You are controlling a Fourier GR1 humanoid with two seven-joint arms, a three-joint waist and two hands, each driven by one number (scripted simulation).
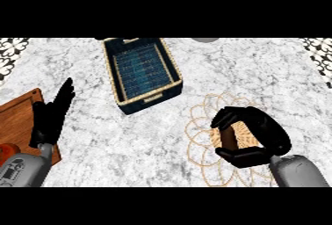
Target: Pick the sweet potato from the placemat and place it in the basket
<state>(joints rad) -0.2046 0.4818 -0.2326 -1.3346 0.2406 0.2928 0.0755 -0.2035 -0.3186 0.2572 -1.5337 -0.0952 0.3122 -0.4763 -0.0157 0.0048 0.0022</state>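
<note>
Fingers (241, 115) and thumb of the right hand (256, 132) curl round a dark, upright sweet potato (228, 136), grasping it over the middle of the placemat (204, 110). That placemat is a round, lacy mat with a woven tan centre, lying on the marble counter (97, 145) at the right. Whether the sweet potato touches the mat or is lifted clear of it cannot be told. Up and to the left of the mat, well apart from the hand, stands the basket (172, 66), a dark blue rectangular one with a pale rim. At the left edge, the left hand (55, 112) rests open with straight fingers pointing up, over the corner of a wooden board (16, 118).
</note>
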